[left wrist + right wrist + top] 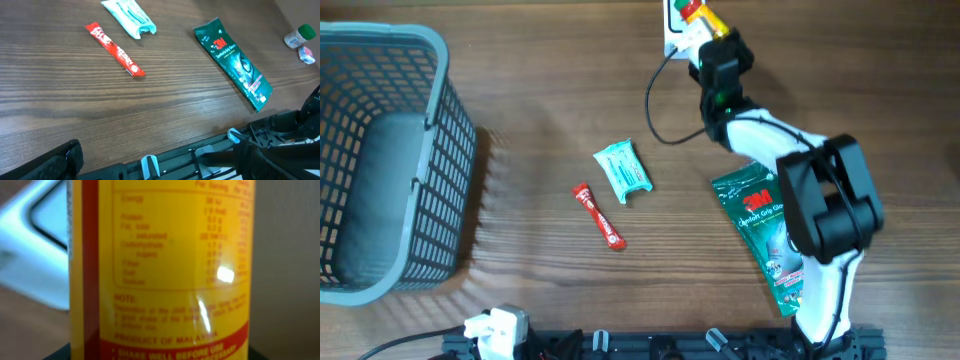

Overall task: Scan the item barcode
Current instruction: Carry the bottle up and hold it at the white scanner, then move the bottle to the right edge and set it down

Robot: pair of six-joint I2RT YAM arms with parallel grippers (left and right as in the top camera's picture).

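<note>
yellow bottle (pixel 700 14) with red band, at far edge of table (pixel 540 110), just beside white scanner (pixel 672 38), pinched in right gripper (pixel 712 40). nearer: green packet (pixel 765 235), pale blue wrapper (pixel 623 170), red stick (pixel 598 216). grey basket (pixel 450 150) at left. left gripper (pixel 67 160) spread wide, holding nothing.

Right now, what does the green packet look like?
The green packet is long, flat and looks like shiny plastic. It has a red 3M logo, white writing and a picture on the front. It lies face up on the wooden table, slanted, near the robot's edge. Only the table touches it.
</note>
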